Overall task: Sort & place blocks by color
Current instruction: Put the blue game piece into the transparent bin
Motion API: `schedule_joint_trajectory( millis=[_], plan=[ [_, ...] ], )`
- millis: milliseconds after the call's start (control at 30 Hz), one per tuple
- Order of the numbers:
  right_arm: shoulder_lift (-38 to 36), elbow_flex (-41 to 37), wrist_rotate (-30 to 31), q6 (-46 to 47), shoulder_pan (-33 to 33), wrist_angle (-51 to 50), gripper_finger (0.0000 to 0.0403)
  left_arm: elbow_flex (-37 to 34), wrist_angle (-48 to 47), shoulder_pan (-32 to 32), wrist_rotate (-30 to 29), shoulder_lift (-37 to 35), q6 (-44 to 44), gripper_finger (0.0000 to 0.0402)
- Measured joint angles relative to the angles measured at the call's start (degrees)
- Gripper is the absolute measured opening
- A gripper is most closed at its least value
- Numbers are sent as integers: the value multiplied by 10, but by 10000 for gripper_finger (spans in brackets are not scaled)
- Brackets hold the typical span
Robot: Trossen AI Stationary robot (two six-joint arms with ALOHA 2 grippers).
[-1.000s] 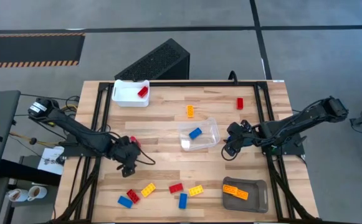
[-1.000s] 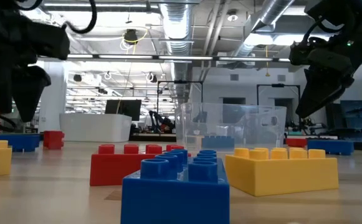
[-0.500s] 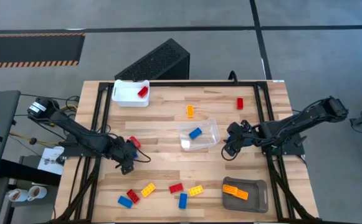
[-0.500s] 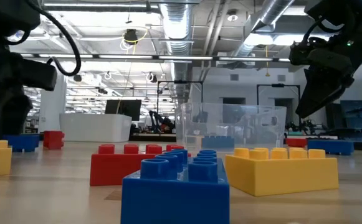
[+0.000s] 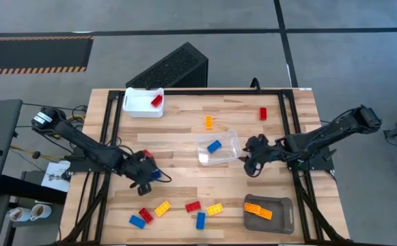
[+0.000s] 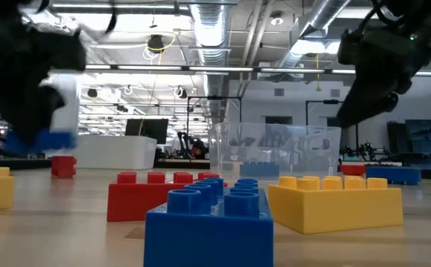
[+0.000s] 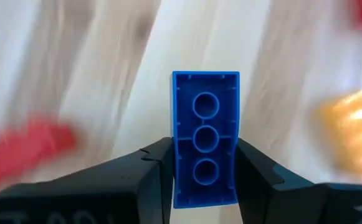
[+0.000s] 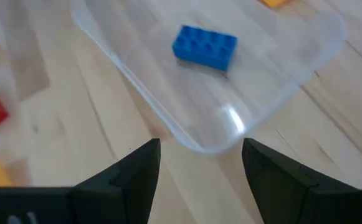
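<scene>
Gripping a small blue studded plastic brick point(image 7: 205, 137) between its two dark fingers, the left gripper point(image 5: 145, 176) sits over the near-left part of the wooden table point(image 5: 184, 164), and the brick is clear of the surface in the low view point(image 6: 41, 139). The left wrist view shows the brick's hollow underside with three round tubes, one finger pressed on each long side.

Loose bricks lie along the near edge: a blue brick point(image 5: 137, 221), a red brick point(image 5: 145, 215), a yellow brick point(image 5: 162, 209), a second red brick point(image 5: 193, 206), a second yellow brick point(image 5: 214, 209) and a second blue brick point(image 5: 201, 220).

At the table centre, a clear plastic tray point(image 5: 234, 139) contains one blue brick point(image 5: 214, 146). A white tray point(image 5: 138, 104) at the far-left corner contains one red brick point(image 5: 157, 100). A grey tray point(image 5: 285, 204) at the near-right contains orange bricks point(image 5: 258, 210). One orange brick point(image 5: 208, 122) and one red brick point(image 5: 263, 113) lie loose on the far side.

The right gripper point(image 5: 251, 164) hovers just beside the clear tray, fingers spread apart and empty.
</scene>
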Motion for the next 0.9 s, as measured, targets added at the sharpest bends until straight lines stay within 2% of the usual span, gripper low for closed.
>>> schedule_joint_trajectory(
  millis=[133, 233, 300, 367, 433, 633, 733, 900],
  plan=[
    [-4, 5, -1, -26, 1, 18, 249, 28, 56, 16, -62, 0, 91, 90],
    [-6, 26, -1, -46, 1, 19, 249, 31, 189, 50, -103, 0, 213, 90],
    [-12, 41, -1, -67, 1, 18, 249, 31, 286, 83, -106, 3, 298, 91],
    [-12, 59, 0, -90, 1, 24, 249, 31, 381, 122, -83, 10, 368, 99],
    [-12, 74, 3, -116, 1, 22, 249, 32, 464, 166, -33, 25, 410, 104],
    [-12, 100, 6, -156, 1, 22, 249, 31, 639, 268, 130, 126, 395, 98],
    [-12, 101, 8, -173, 1, 32, 249, 49, 667, 290, 162, 197, 374, 99],
    [-12, 101, 8, -194, 1, 52, 249, 112, 652, 303, 165, 295, 359, 107]
  ],
)
